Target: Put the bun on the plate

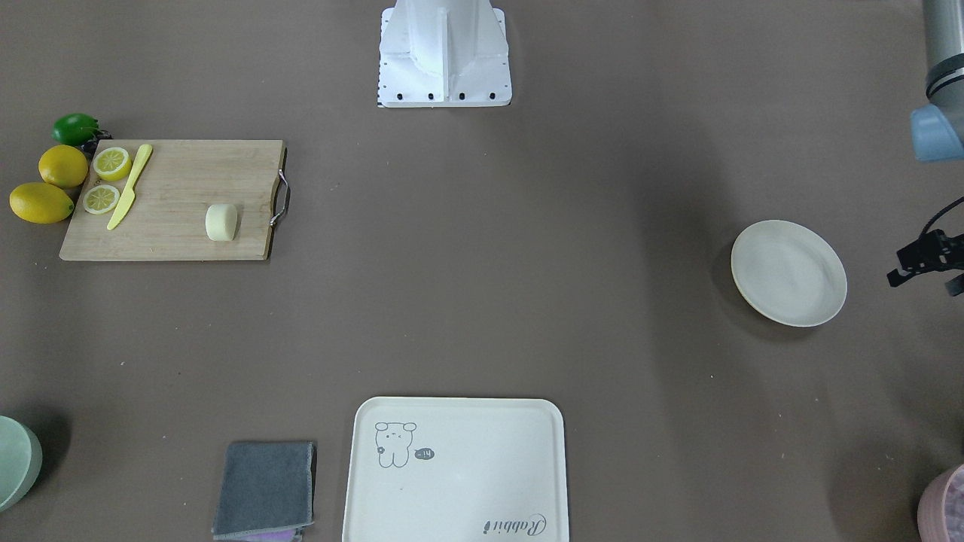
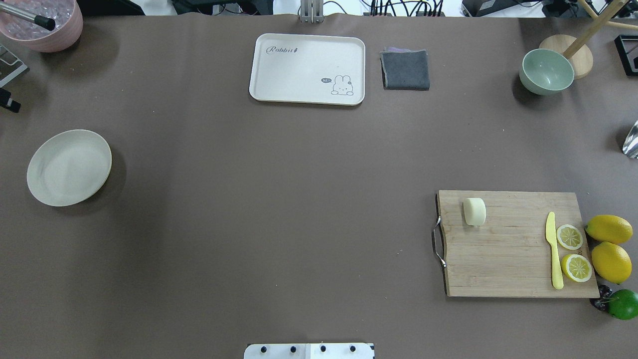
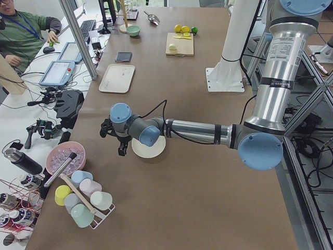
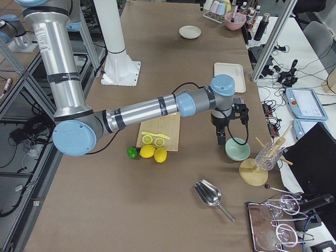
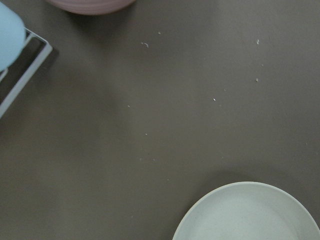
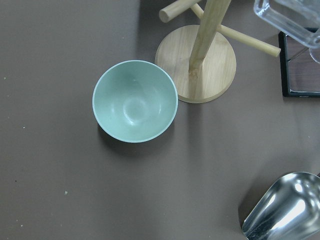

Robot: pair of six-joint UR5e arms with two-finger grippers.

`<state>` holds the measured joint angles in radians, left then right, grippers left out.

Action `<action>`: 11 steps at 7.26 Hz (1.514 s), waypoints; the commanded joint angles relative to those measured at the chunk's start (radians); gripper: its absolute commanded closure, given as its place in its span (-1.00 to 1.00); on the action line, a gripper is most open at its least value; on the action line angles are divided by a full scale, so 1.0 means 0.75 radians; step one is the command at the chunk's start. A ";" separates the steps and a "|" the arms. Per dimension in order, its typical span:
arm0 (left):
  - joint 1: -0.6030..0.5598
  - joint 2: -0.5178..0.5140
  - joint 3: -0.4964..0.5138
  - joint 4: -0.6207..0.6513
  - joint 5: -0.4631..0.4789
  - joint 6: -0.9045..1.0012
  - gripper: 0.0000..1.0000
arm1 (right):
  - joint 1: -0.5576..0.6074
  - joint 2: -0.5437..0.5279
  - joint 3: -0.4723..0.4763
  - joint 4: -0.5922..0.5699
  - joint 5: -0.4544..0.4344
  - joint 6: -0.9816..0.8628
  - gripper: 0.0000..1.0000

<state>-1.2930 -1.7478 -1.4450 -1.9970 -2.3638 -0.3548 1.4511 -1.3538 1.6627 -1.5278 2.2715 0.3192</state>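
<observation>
The small pale cream-yellow cylindrical bun [image 2: 474, 211] lies on its side on the rectangular wooden cutting board [image 2: 503, 264], near the board's metal-handled end, on my right half of the brown counter [image 2: 279, 199]. At the board's other end a yellow plastic knife [image 2: 554, 250] lies beside two cut lemon halves [image 2: 569, 237].

The round off-white shallow plate [image 2: 69, 167] sits far off on my left side of the counter, with nothing on it.

My left end effector [image 1: 922, 260] hangs above the counter just beside the plate, on its outer side. My left wrist camera catches only the plate's rim in its lower corner. Its fingers are wide open.

My right end effector [image 4: 223, 137] hangs above the pale green round bowl [image 6: 135, 101], which stands next to a round wooden stand base [image 6: 210, 70]. It shows only in the side view, with its fingers wide open.
</observation>
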 commanded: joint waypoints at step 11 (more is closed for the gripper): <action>0.251 0.015 0.249 -0.422 0.082 0.003 -0.46 | 0.002 0.050 -0.010 -0.002 -0.004 -0.002 -1.00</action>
<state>-1.1053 -1.7406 -1.2626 -2.3147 -2.3042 -0.3530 1.4526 -1.3160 1.6579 -1.5293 2.2687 0.3177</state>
